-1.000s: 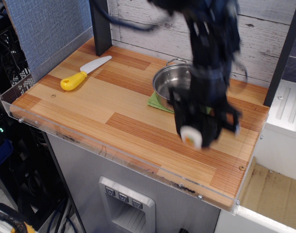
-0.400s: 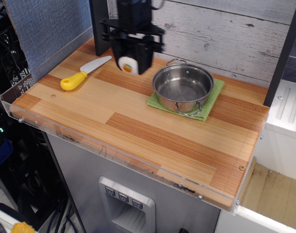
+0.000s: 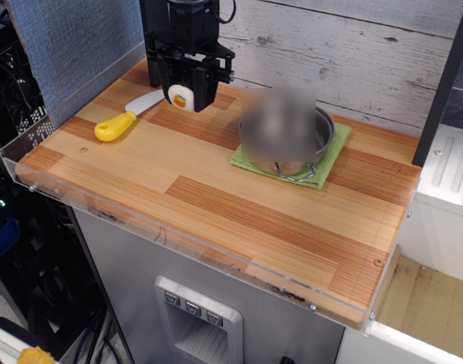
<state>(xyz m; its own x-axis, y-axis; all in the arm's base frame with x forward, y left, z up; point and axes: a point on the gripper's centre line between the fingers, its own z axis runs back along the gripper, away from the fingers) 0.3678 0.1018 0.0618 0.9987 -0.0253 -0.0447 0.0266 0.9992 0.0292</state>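
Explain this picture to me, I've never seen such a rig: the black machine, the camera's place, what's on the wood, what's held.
The black machine is a robot arm ending in a gripper, a clamp. One camera looks down at the wooden counter from the front. The gripper, at the back, is clamped on a small white piece with orange and green marks. Nearby lies a yellow-handled knife. A steel pot, partly blurred, stands on a green cloth.

One yellow-handled knife [image 3: 129, 115], one steel pot [image 3: 327, 133], one green cloth [image 3: 335, 155], one small white toy piece [image 3: 181, 97].
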